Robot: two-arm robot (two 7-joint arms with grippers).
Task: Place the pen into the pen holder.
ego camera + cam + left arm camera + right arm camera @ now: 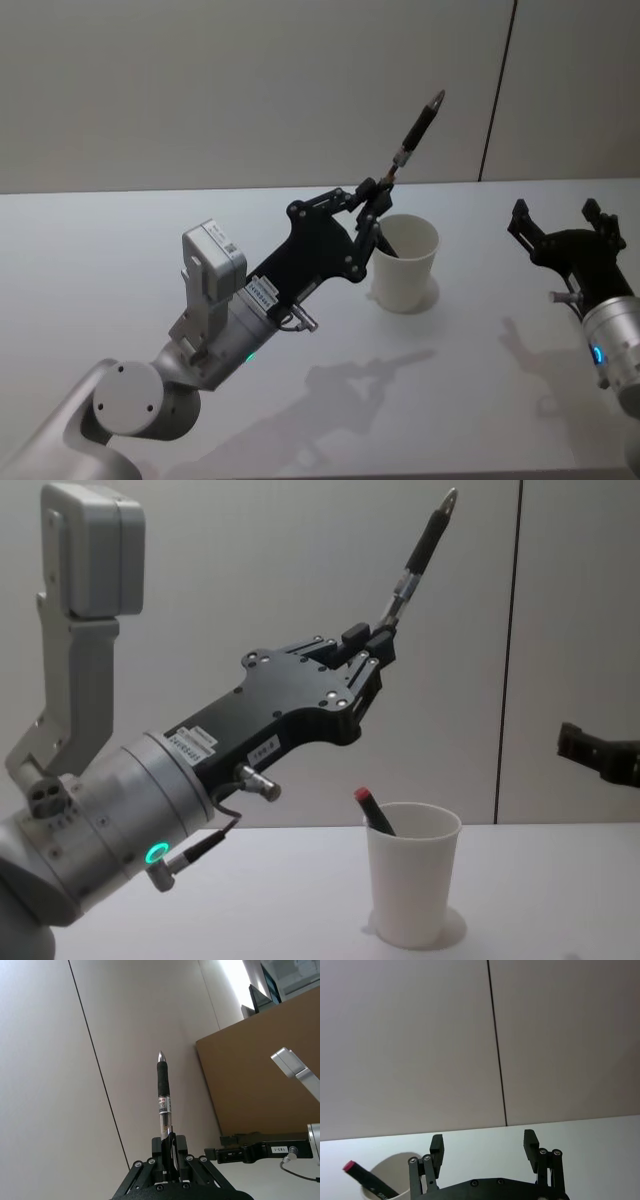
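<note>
My left gripper is shut on the lower end of a pen, black-gripped with a clear barrel, its tip pointing up and away. It is held in the air above and just left of the pen holder, a white paper cup standing on the table. Inside the cup leans a dark marker with a red cap. My right gripper stands open to the right of the cup, nothing between its fingers.
The white table stretches around the cup, with a plain wall behind it. In the left wrist view a brown board stands behind the right arm.
</note>
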